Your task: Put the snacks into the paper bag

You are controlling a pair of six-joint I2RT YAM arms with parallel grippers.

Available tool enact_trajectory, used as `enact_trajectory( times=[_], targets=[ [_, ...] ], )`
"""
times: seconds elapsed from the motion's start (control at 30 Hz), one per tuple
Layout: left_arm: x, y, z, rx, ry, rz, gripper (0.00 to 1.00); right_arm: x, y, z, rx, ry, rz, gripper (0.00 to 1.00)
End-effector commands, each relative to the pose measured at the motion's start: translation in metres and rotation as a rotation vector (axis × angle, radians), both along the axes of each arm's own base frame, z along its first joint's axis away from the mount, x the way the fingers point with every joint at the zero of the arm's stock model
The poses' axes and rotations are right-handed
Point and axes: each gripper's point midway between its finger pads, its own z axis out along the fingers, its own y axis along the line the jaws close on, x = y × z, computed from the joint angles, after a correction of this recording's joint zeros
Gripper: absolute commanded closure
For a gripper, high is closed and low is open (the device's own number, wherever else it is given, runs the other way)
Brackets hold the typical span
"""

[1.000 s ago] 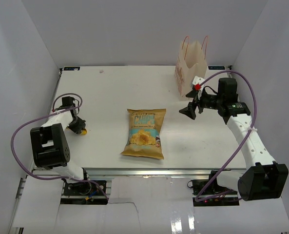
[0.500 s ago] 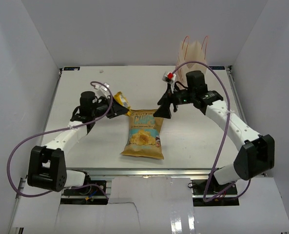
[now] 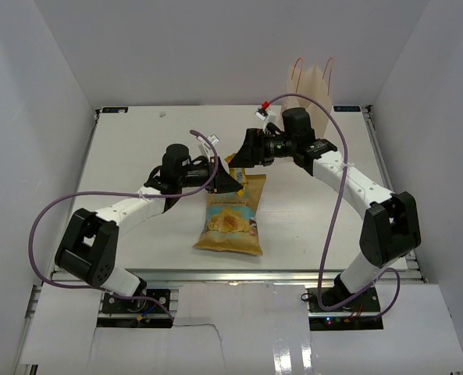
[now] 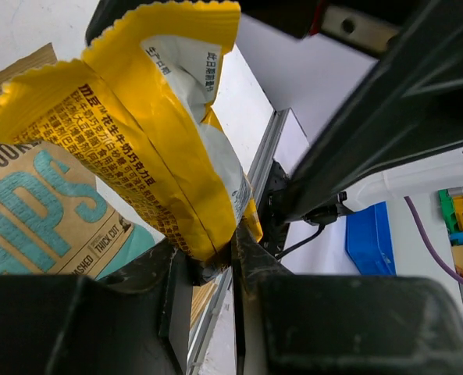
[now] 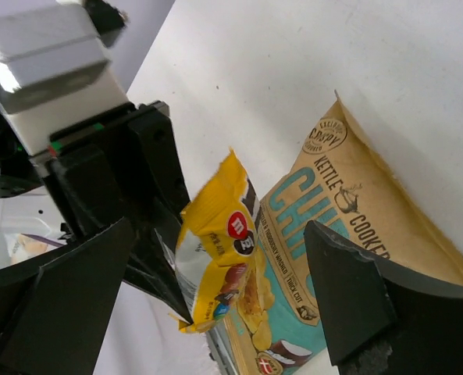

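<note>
Top external view: left gripper point(image 3: 229, 181) and right gripper point(image 3: 243, 148) meet over mid-table point(image 3: 137, 148), just above the top edge of the chips bag point(image 3: 231, 219). A yellow packet point(image 3: 236, 163) sits between them, off the table. Which jaw holds it can't be told from up here, too small. The chips bag lies flat, face up, centre-near. The paper bag point(image 3: 311, 82) stands upright at the far right of the table, partly behind the right arm, red-pink handles up, well apart from the packet. Only this view shows the bag.

Left wrist view: settles the grip. Left gripper point(image 4: 211, 266) jaws are pinched onto the packet's point(image 4: 153, 133) lower corner, and the packet stands up out of them, crinkled, back side with small print showing. Chips bag point(image 4: 36, 203) is below and left of it. A black finger of the right gripper point(image 4: 387, 101) crosses the upper right, close by.

Right wrist view: right gripper point(image 5: 215, 234) jaws are spread wide, one finger point(image 5: 67, 305) on each side of the packet point(image 5: 215, 250), with a gap to both and no contact seen. Packet front shows red and brown round logos. The left gripper point(image 5: 137, 187) is behind it, clamped low on the packet. Chips bag point(image 5: 356, 203) is on the table beyond.
</note>
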Motion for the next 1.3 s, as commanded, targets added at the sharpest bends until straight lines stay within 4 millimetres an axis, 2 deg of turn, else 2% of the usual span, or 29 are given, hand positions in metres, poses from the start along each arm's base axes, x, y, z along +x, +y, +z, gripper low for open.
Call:
enact_trajectory(
  times=[0.0,0.13,0.23,0.27,0.3,0.37,0.4,0.47,0.53,0.57,0.6,0.63,0.67,0.7,0.73,0.77,0.8,0.83,0.87,0.9,0.97,1.07,1.17,1.2,1.23,1.27],
  targets=[
    [0.004,-0.007,0.034,-0.06,-0.104,-0.03,0.83,-0.012,0.005,0.006,0.042,0.046,-0.007,0.05],
    [0.002,-0.011,0.045,-0.076,-0.126,-0.045,0.81,-0.021,0.009,-0.003,0.058,0.092,0.016,0.16],
    [0.0,-0.012,0.046,-0.078,-0.124,-0.043,0.72,-0.022,0.012,0.004,0.073,0.071,0.033,0.37],
    [-0.001,-0.012,0.046,-0.079,-0.124,-0.044,0.69,-0.022,0.012,0.006,0.076,0.063,0.039,0.49],
    [-0.003,-0.012,0.049,-0.083,-0.134,-0.045,0.66,-0.022,0.011,0.009,0.079,0.051,0.043,0.53],
    [-0.005,-0.01,0.047,-0.079,-0.141,-0.04,0.54,-0.021,0.011,0.019,0.09,0.009,0.061,0.65],
    [-0.006,-0.008,0.05,-0.081,-0.151,-0.035,0.49,-0.021,0.01,0.023,0.094,-0.006,0.066,0.68],
    [-0.009,-0.005,0.049,-0.078,-0.164,-0.025,0.33,-0.02,0.007,0.035,0.107,-0.062,0.085,0.74],
    [-0.013,-0.001,0.056,-0.084,-0.195,-0.014,0.22,-0.013,-0.001,0.047,0.113,-0.119,0.087,0.76],
    [-0.013,0.001,0.056,-0.076,-0.218,-0.003,0.15,-0.003,-0.009,0.06,0.113,-0.205,0.083,0.79],
    [-0.013,0.005,0.06,-0.074,-0.24,0.012,0.03,0.002,-0.014,0.068,0.111,-0.252,0.081,0.8],
    [-0.016,0.009,0.069,-0.075,-0.277,0.028,0.02,0.007,-0.022,0.079,0.108,-0.313,0.078,0.8],
    [-0.015,0.013,0.066,-0.05,-0.272,0.052,0.02,0.015,-0.03,0.091,0.085,-0.432,0.08,0.81],
    [-0.006,0.02,0.065,-0.017,-0.303,0.113,0.02,0.03,-0.046,0.114,0.078,-0.53,0.041,0.81],
    [-0.004,0.026,0.069,0.005,-0.321,0.154,0.02,0.037,-0.057,0.129,0.062,-0.6,0.009,0.8],
    [-0.001,0.034,0.053,0.074,-0.272,0.197,0.02,0.059,-0.08,0.143,0.007,-0.701,-0.07,0.8],
    [0.017,0.047,0.049,0.142,-0.29,0.306,0.02,0.069,-0.094,0.17,-0.01,-0.783,-0.13,0.8],
    [0.016,0.058,0.029,0.227,-0.225,0.339,0.02,0.08,-0.107,0.183,-0.045,-0.847,-0.183,0.8],
    [0.021,0.066,0.021,0.275,-0.207,0.376,0.02,0.099,-0.133,0.195,-0.104,-0.891,-0.297,0.8],
    [0.032,0.078,0.013,0.334,-0.195,0.445,0.02,0.107,-0.147,0.216,-0.143,-0.972,-0.35,0.8],
    [0.032,0.09,-0.008,0.422,-0.132,0.478,0.02,0.128,-0.172,0.226,-0.216,-1.022,-0.464,0.79],
    [0.033,0.098,-0.023,0.472,-0.104,0.505,0.02,0.15,-0.191,0.228,-0.291,-1.074,-0.552,0.78],
    [0.034,0.099,-0.032,0.483,-0.082,0.512,0.02,0.175,-0.198,0.222,-0.332,-1.099,-0.604,0.76],
    [0.035,0.1,-0.036,0.489,-0.072,0.517,0.02,0.189,-0.199,0.219,-0.339,-1.11,-0.615,0.76],
    [0.033,0.1,-0.04,0.497,-0.064,0.517,0.02,0.194,-0.202,0.228,-0.342,-1.128,-0.644,0.76],
    [0.034,0.101,-0.041,0.502,-0.061,0.52,0.02,0.201,-0.204,0.229,-0.348,-1.129,-0.662,0.76]
  ],
)
